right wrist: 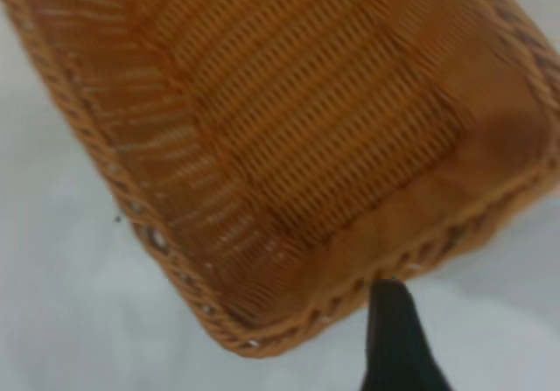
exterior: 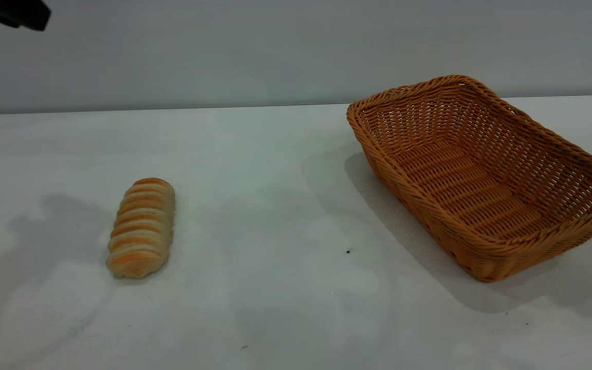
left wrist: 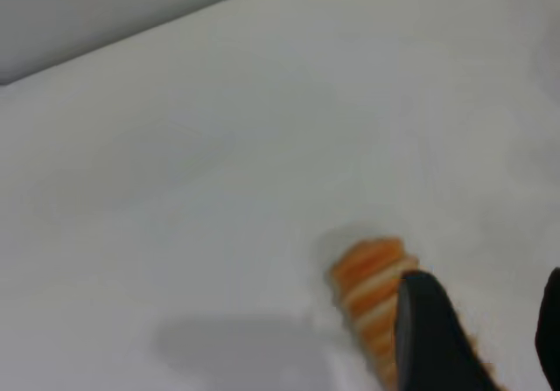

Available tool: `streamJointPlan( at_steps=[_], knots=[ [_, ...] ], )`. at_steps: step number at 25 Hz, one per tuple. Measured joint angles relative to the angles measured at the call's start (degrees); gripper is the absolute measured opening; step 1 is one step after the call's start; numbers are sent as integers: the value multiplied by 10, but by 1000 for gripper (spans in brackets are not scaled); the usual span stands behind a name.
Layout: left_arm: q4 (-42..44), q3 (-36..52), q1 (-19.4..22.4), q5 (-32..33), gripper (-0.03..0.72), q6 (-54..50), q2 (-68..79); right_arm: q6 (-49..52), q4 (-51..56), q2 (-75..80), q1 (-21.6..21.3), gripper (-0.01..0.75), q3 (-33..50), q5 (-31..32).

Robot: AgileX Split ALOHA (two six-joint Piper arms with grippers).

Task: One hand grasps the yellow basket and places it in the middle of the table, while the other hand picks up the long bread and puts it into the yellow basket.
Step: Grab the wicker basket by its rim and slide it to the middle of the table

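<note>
Bread (exterior: 141, 227) left, basket (exterior: 486, 174) right

Left arm (exterior: 11, 13): we see a matte black, rounded casing piece.
Left fingers (left wrist: 433, 334): we see two black, smooth, tapering shapes.
Right fingers (right wrist: 394, 338): we see one black, narrow, tapered shape.

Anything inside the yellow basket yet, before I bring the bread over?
Nothing. The yellow basket shows only its bare woven floor in the exterior and right wrist views. The long bread lies on the table, apart from it. The near wall hides a strip of floor.
</note>
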Motion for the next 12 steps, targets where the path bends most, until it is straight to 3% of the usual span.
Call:
streamJointPlan(
  at_steps=[4, 12],
  knots=[
    [-36, -8, -19, -15, 353, 42, 26, 6, 2, 9, -23, 523, 0, 16],
    [-65, -8, -60, -70, 353, 95, 62, 53, 15, 55, -26, 525, -1, 31]
  ],
)
